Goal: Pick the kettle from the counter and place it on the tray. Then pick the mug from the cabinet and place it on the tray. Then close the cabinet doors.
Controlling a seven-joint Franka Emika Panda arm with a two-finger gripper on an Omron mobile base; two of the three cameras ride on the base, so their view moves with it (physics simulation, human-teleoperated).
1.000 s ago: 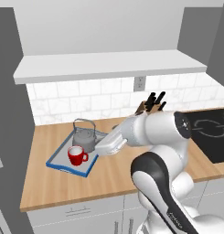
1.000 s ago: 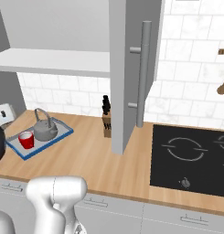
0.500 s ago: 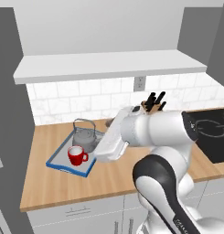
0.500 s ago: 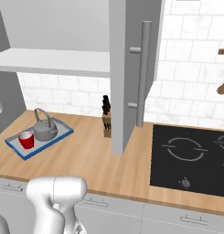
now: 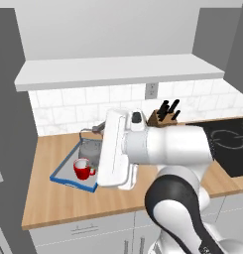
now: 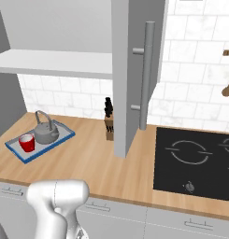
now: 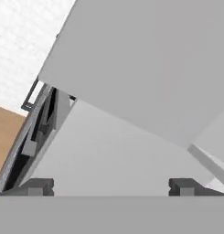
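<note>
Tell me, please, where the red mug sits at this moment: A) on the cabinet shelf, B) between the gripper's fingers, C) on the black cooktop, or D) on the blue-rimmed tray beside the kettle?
D: the right base view shows the mug standing on the tray next to the kettle, and the left base view shows it there too.

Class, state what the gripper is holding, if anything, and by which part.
Nothing: the gripper is open and empty; the kettle and mug sit on the tray.
</note>
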